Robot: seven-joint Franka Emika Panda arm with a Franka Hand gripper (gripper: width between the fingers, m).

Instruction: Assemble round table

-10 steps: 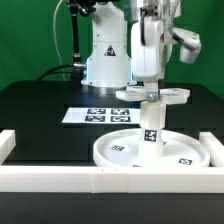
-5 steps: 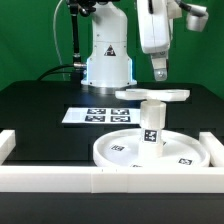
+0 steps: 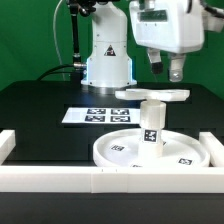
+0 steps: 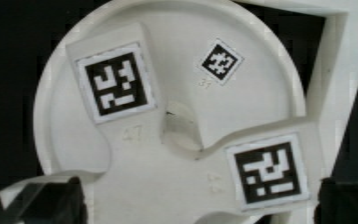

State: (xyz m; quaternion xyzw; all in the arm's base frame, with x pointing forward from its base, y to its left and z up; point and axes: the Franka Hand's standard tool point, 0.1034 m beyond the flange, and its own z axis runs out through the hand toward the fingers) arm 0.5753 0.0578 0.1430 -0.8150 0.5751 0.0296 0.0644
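The large rimmed round disc (image 3: 112, 152) lies flat on the black table behind the front border bar. The short cylindrical leg (image 3: 151, 122) stands upright at its middle, tags facing the camera. The cross-shaped foot (image 3: 152, 95) sits level on top of the leg. My gripper (image 3: 166, 68) hangs above the foot, a little toward the exterior view's right, open and empty, clear of all parts. In the wrist view the tagged foot (image 4: 176, 110) fills the picture, and my gripper (image 4: 197, 205) shows with its dark fingertips (image 4: 43, 200) wide apart.
The marker board (image 3: 98, 115) lies behind the disc toward the exterior view's left. Long white border bars run along the front (image 3: 90, 180), the left (image 3: 8, 145) and the right (image 3: 215, 145). The arm's white base (image 3: 108, 55) stands at the back.
My gripper was down around the foot one second ago. It has let go and risen, drifting toward the exterior view's right. The foot stays on the leg.
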